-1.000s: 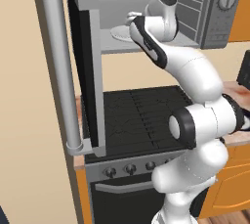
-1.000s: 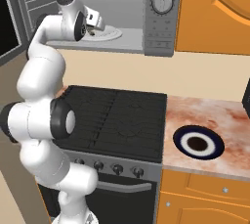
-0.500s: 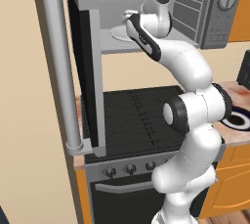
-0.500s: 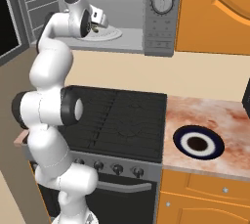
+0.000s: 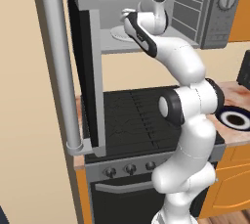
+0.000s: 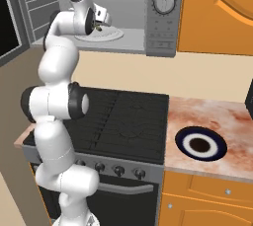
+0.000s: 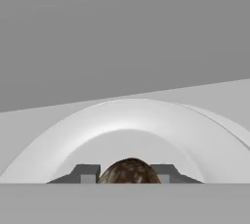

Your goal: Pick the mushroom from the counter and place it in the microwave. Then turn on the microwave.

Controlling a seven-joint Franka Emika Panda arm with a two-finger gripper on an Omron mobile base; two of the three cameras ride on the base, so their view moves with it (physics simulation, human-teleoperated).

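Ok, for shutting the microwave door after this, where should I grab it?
Take the long tubular handle near its middle, closing across the tube. It stands upright along the free edge of the open microwave door, set off from the panel, so there is probably room behind it. Come from the door's outer face, the side turned away from the cavity.

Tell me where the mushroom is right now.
In the hand view, the mushroom sits between the claw's fingertips, over the white plate inside the microwave.

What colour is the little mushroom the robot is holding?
Speckled brown. The mushroom shows best in the hand view, between the gripper tips.
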